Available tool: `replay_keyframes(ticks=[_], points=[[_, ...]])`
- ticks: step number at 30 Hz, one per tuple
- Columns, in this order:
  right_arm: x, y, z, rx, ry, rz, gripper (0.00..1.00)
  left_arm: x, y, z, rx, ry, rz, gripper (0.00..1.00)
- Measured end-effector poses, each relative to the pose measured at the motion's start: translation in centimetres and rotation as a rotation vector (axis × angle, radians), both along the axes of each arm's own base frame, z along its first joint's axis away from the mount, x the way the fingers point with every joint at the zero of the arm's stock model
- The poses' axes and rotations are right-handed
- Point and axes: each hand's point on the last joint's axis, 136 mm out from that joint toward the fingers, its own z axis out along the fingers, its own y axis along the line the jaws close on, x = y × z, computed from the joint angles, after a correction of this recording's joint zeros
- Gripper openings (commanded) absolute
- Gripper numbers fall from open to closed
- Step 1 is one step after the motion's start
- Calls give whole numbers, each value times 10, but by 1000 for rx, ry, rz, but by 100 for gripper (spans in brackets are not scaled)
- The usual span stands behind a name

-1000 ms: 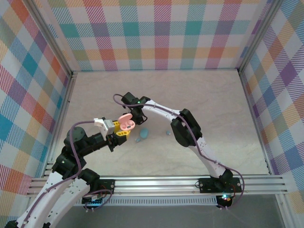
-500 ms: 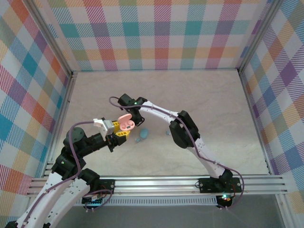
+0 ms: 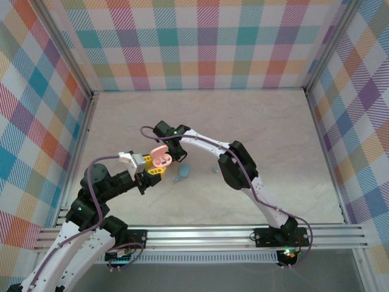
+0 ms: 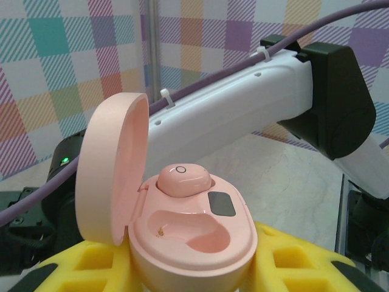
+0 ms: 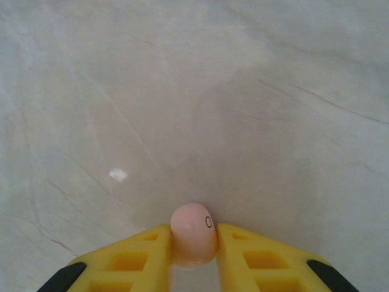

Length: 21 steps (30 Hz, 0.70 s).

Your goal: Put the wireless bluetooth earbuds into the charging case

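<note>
My left gripper (image 4: 191,271) is shut on the pink charging case (image 4: 194,237), whose lid (image 4: 109,170) stands open to the left. One pink earbud (image 4: 184,180) sits in the far slot, and the near slot (image 4: 188,228) holds nothing. My right gripper (image 5: 194,246) is shut on a second pink earbud (image 5: 193,233), pinched between its yellow fingers (image 5: 137,255) just above the table. From above, the right gripper (image 3: 172,148) hangs close behind the held case (image 3: 160,160). A tiny blue earbud (image 3: 214,170) lies on the table to the right.
A light blue oval case (image 3: 183,172) lies on the table just right of the pink case. The right arm's white forearm (image 4: 243,103) crosses close behind the open case. Checked walls (image 3: 200,42) and metal rails enclose the beige table (image 3: 267,134).
My right gripper's jaws have closed on the pink earbud and the arm has edged slightly left toward the case. The left arm holds still with the case.
</note>
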Motion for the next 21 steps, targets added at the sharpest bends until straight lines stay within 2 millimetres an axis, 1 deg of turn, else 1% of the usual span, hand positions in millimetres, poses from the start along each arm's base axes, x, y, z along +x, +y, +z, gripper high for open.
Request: replay_keyframes(ticks=[4,8,14,17,21], points=[[15,-32,0,-5,26,-56,24,1,0,-1,1,2,3,25],[30,-76,0,-7,49,-133,24,6,-2,-5,10,19,5,25],[33,-143,0,-55,67,-226,24,14,-4,-19,29,50,21,25],[28,-164,2,-82,64,-239,25,17,-4,-27,34,59,29,25],[15,-176,3,-103,64,-227,26,22,-6,-39,45,82,36,25]])
